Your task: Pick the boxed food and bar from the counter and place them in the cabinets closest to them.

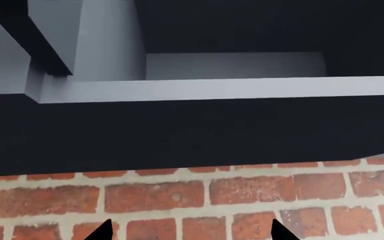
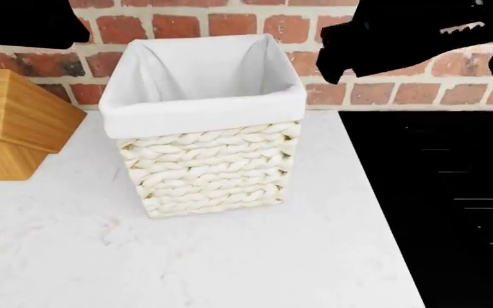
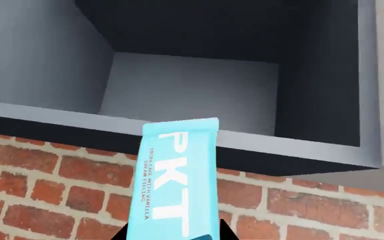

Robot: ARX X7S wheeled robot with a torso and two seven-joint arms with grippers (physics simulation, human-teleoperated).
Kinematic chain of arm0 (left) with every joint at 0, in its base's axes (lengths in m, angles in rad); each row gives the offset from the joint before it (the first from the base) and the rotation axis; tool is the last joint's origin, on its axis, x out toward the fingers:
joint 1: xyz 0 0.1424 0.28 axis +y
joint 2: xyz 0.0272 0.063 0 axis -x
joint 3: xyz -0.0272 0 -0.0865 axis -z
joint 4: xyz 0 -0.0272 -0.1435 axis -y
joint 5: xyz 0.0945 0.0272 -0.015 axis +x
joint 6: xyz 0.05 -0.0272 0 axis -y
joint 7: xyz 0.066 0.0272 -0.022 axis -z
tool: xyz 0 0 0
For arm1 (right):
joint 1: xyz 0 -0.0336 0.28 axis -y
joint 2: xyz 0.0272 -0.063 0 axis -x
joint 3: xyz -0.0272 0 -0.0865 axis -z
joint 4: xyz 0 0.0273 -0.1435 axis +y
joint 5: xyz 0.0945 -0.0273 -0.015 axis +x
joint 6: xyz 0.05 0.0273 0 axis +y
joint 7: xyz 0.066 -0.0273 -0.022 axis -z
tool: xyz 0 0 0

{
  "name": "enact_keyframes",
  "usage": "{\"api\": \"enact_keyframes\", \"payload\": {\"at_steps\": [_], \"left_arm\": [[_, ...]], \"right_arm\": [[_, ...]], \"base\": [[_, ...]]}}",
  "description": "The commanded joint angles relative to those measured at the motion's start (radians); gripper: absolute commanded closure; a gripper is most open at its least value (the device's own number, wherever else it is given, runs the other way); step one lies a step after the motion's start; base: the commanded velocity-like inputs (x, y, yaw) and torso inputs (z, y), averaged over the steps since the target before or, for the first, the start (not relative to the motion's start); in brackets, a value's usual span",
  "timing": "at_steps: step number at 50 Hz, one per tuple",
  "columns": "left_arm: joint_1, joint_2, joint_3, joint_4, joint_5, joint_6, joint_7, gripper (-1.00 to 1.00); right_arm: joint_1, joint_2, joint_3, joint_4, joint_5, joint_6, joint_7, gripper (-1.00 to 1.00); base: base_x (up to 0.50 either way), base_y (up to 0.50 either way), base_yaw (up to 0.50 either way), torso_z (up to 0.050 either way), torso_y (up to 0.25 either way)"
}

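Up high, the right gripper (image 3: 172, 235) is clenched on the bar (image 3: 174, 175), a light blue wrapper with white "PKT" lettering that stands up from the fingers, its top edge level with the front lip of an open cabinet (image 3: 192, 90) above the brick wall (image 3: 45, 190). The left gripper (image 1: 188, 232) shows only two dark fingertips, spread apart with nothing between them, facing brick below another open cabinet (image 1: 232, 65). In the head view, a white-lined woven basket (image 2: 203, 160) stands on the counter (image 2: 229, 263) near the wall, a wooden knife block (image 2: 11, 128) at its left and the black stovetop (image 2: 452, 212) at its right. Both arms appear as dark shapes at the top corners.
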Motion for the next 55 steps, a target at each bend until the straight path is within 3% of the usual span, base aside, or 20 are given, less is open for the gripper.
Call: {"api": "enact_keyframes", "payload": {"at_steps": [1, 11, 19, 23, 35, 43, 55], "left_arm": [[-0.015, 0.004, 0.010, -0.005, -0.001, -0.003, -0.002, -1.00], [-0.041, 0.011, 0.016, -0.012, -0.010, -0.008, -0.009, -1.00], [-0.060, 0.012, 0.018, -0.020, -0.020, -0.013, -0.015, -1.00], [-0.071, 0.012, 0.019, -0.030, -0.019, -0.014, -0.015, -1.00], [-0.071, 0.009, 0.019, -0.034, -0.018, -0.012, -0.016, -1.00], [-0.062, 0.003, 0.010, -0.037, -0.016, -0.003, -0.012, -1.00], [-0.055, -0.001, 0.005, -0.035, -0.014, 0.004, -0.013, -1.00]], "right_arm": [[0.162, -0.034, 0.052, -0.035, 0.071, 0.041, 0.089, 1.00], [0.290, -0.093, 0.091, 0.115, 0.069, 0.076, 0.044, 1.00], [0.301, -0.135, 0.099, 0.311, 0.016, 0.076, -0.017, 1.00], [0.331, -0.247, 0.070, 0.622, -0.014, 0.092, -0.134, 1.00], [0.338, -0.347, 0.065, 0.865, -0.015, 0.114, -0.219, 1.00], [0.392, -0.482, 0.009, 1.197, 0.006, 0.281, -0.268, 1.00], [0.396, -0.685, 0.208, 1.598, -0.353, 0.539, -0.472, 1.00]], "base": [[0.00, 0.00, 0.00, 0.000, 0.000], [0.00, 0.00, 0.00, 0.000, 0.000], [0.00, 0.00, 0.00, 0.000, 0.000], [0.00, 0.00, 0.00, 0.000, 0.000], [0.00, 0.00, 0.00, 0.000, 0.000], [0.00, 0.00, 0.00, 0.000, 0.000], [0.00, 0.00, 0.00, 0.000, 0.000]]}}
